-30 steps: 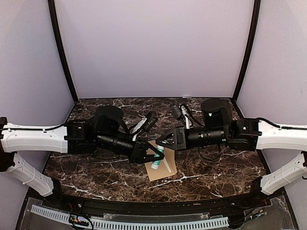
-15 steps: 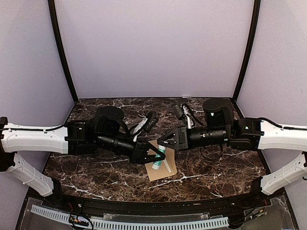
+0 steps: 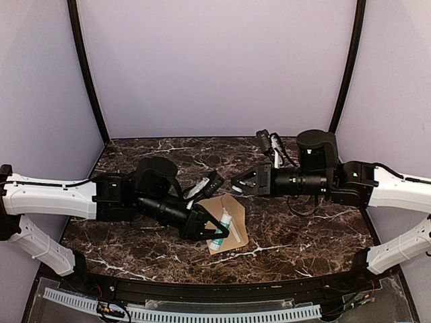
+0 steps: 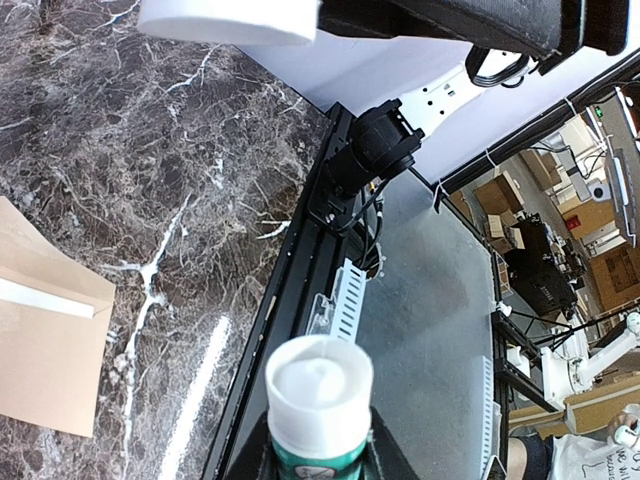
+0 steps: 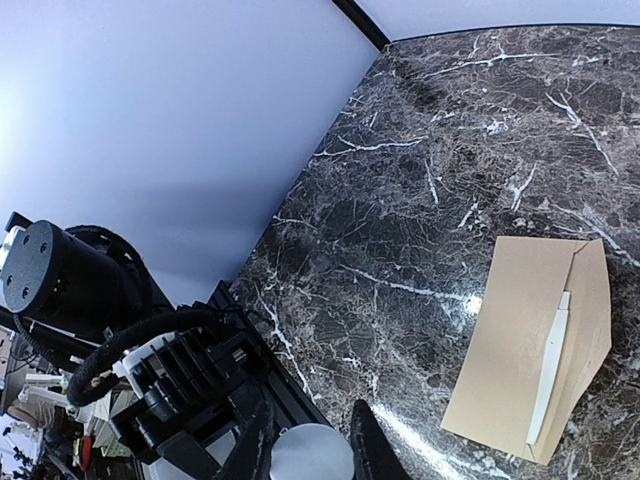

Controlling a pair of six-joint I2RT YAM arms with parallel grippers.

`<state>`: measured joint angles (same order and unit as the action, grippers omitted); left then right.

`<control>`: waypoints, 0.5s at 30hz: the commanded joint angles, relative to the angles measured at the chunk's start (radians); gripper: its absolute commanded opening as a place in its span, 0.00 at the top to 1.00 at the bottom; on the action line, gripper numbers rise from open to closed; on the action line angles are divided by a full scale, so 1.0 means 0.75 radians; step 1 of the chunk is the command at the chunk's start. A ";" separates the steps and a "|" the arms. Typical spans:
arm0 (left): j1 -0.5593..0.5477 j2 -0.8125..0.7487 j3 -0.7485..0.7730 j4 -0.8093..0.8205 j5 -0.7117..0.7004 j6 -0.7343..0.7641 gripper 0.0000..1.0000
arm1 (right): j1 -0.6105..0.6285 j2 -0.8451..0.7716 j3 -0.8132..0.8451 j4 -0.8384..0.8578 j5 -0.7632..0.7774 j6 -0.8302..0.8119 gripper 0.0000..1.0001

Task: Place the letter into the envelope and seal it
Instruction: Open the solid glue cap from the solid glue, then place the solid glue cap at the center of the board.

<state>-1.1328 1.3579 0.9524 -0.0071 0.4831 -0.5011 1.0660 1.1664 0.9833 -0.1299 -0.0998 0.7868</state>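
Note:
The brown envelope lies flat near the table's front middle, its flap open with a white strip along it; it also shows at the left of the left wrist view. My left gripper hovers over it, shut on a green glue stick whose white top points up and toward the back. My right gripper hangs behind the envelope and apart from it, shut on a round white cap. The letter is out of view.
A black rail and a white slotted cable duct run along the table's front edge. Cables bunch at the front corners by the bases of the arms. Lilac walls close in the back and sides.
My right gripper has drawn back and to the right, away from the glue stick, carrying the white cap. The left gripper with the glue stick has shifted slightly toward the front.

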 commanded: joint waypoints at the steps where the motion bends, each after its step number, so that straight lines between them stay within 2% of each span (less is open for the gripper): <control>1: -0.005 -0.034 -0.020 0.001 0.015 0.012 1.00 | -0.006 -0.040 -0.008 -0.025 0.064 -0.007 0.86; 5: -0.004 -0.082 -0.034 -0.001 -0.057 0.007 1.00 | -0.006 -0.057 0.006 -0.092 0.123 -0.022 0.87; 10: 0.040 -0.148 0.009 -0.143 -0.175 0.009 1.00 | -0.005 -0.049 0.072 -0.265 0.293 -0.075 0.87; 12: 0.102 -0.185 0.022 -0.194 -0.167 0.012 1.00 | -0.005 -0.027 0.103 -0.338 0.343 -0.098 0.87; 15: 0.279 -0.235 0.054 -0.309 -0.153 0.032 1.00 | -0.007 0.015 0.143 -0.387 0.421 -0.148 0.87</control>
<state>-1.0504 1.2537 0.9451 -0.1188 0.3885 -0.5007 1.0657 1.1461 1.0302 -0.3412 0.0971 0.7361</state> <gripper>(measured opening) 0.230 0.197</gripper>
